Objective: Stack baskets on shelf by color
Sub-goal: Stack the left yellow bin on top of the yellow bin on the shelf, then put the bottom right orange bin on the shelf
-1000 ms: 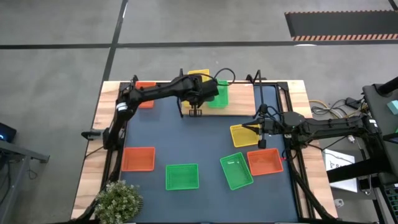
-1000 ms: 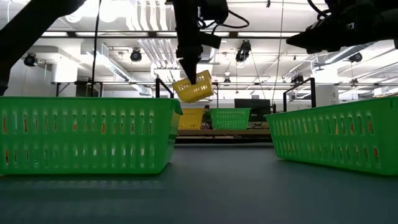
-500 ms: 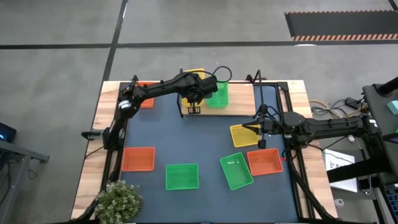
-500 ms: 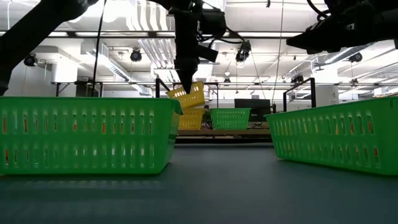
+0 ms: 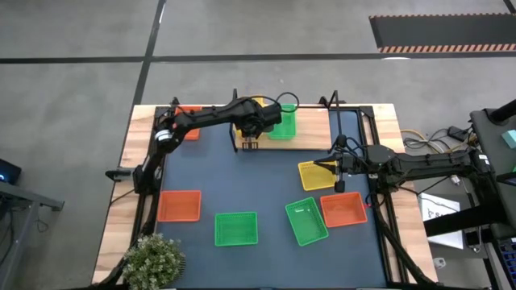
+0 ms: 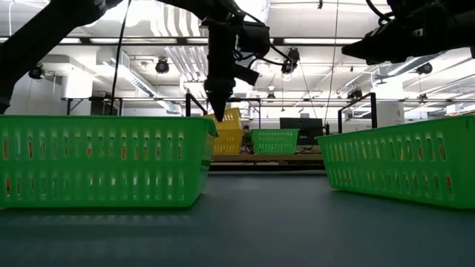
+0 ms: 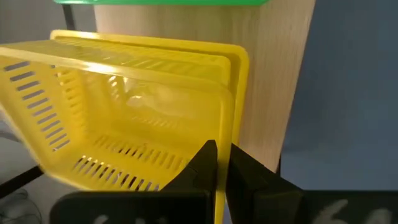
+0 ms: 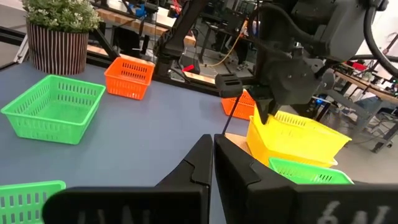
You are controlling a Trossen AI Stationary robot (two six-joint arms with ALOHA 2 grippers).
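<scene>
On the wooden shelf [image 5: 313, 133] at the table's far side, a yellow basket [image 7: 124, 124] hangs tilted over a second yellow basket [image 7: 143, 45], with my left gripper [image 7: 217, 163] shut on it. A green basket [image 5: 283, 123] sits beside them on the shelf, and an orange basket [image 5: 189, 122] lies at the far left under the arm. My right gripper [image 8: 213, 146] waits shut and level at the table's right, above another yellow basket [image 5: 316, 175] that lies on the tabletop. My left gripper pinches the yellow basket's near side wall [image 7: 225, 127] at its rim, one finger inside the basket and one outside. The fingers come from above, slanting steeply down. The basket tilts, its far part sunk into the yellow basket below; whether it rests there I cannot tell.
On the dark blue tabletop lie an orange basket [image 5: 179, 205], two green baskets [image 5: 236, 228] [image 5: 306, 221] and another orange basket [image 5: 344, 209]. A potted plant [image 5: 153, 258] stands at the near left corner. Black posts rise at the shelf's ends.
My left gripper has gone down with the yellow basket. The basket hung tilted well above the shelf and has sunk onto the yellow basket lying there.
</scene>
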